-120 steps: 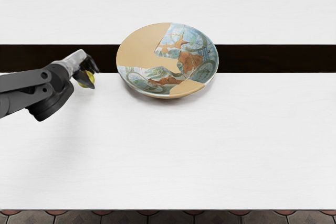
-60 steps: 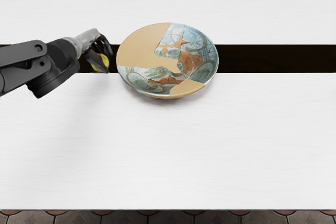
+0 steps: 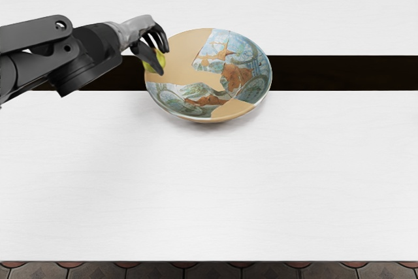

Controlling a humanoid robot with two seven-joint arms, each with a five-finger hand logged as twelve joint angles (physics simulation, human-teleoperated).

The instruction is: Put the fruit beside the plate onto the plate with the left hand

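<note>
Left hand, fingers clamped on the small yellow fruit, hovered at the left rim of the plate. The fruit was carried clear of the bench, presumably for release onto the plate.

white table, tiled floor
</note>
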